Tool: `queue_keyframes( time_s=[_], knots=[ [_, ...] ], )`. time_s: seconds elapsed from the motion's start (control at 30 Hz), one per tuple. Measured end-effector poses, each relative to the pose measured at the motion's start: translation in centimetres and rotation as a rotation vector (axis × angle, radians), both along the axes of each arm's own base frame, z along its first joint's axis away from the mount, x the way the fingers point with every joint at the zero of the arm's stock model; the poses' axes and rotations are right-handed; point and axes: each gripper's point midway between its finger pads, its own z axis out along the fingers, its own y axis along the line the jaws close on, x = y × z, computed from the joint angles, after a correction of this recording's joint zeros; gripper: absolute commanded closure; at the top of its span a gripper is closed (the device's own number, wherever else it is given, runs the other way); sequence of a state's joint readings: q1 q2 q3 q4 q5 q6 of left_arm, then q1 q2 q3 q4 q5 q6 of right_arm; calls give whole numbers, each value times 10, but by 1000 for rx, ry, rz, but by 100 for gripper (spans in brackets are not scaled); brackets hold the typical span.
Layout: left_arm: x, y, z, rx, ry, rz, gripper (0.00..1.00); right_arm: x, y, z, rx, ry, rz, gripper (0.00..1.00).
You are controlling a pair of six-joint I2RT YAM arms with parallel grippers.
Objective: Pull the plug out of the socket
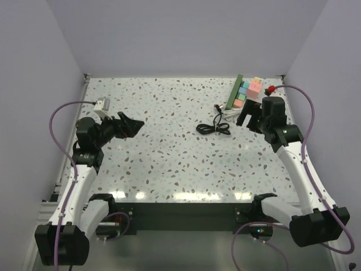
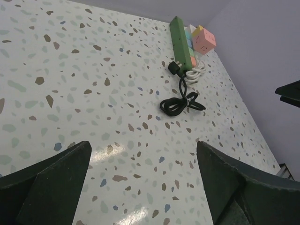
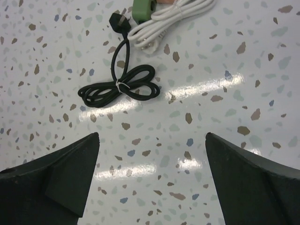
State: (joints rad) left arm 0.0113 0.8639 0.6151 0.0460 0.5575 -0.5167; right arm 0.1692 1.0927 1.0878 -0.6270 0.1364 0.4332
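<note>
A long dark-green bar lies at the far right of the table; it also shows in the left wrist view (image 2: 181, 41), and its end is at the top edge of the right wrist view (image 3: 144, 7). Pastel toy blocks, the pink one (image 1: 255, 88) (image 2: 204, 41) outermost, sit in a row along its right side. A thin black cord (image 1: 214, 127) (image 3: 119, 89) lies bundled in front, ending in a black plug (image 3: 117, 21). My right gripper (image 1: 250, 122) (image 3: 151, 136) hovers open just in front of the bar. Far to the left, my left gripper (image 1: 134, 125) (image 2: 143, 146) stands open and holds nothing.
A loose white cable (image 1: 230, 114) (image 3: 168, 18) lies coiled by the bar's near end. A red-tipped connector (image 1: 271, 89) ends the purple cable at my right wrist. White walls close the table at the back and on both sides.
</note>
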Motion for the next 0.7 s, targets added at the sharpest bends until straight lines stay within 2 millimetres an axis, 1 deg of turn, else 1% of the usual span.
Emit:
queue_keyframes(
  time_s=[0.07, 0.13, 0.23, 0.33, 0.4, 0.43, 0.5, 0.57, 0.63, 0.7],
  knots=[
    [-3, -3, 2, -5, 9, -23, 0, -10, -3, -1, 4, 28, -23, 1],
    [-6, -6, 6, -11, 17, -43, 0, -16, -7, 0, -4, 54, -42, 1],
    [-9, -12, 20, -45, 11, -74, 0, -20, -7, -2, -14, 73, -32, 1],
    [-11, -25, 35, -126, -19, -146, 0, -21, -4, -2, -6, 76, -9, 1],
    [-11, -35, 39, -158, -39, -207, 0, -21, -3, -1, -3, 73, -7, 1],
    [-10, -40, 36, -155, -34, -231, 0, -22, -4, 0, -4, 69, -9, 1],
    [-4, -55, 26, -122, 9, -271, 0, -22, -7, 2, -11, 62, -22, 1],
    [8, -74, 21, -68, 46, -295, 0, -24, -12, 2, -30, 63, -49, 1],
    [25, -101, 21, 6, 50, -326, 0, -26, -20, 1, -52, 73, -84, 1],
    [43, -129, 17, 82, 52, -345, 0, -31, -26, -2, -68, 92, -123, 1]
  ],
)
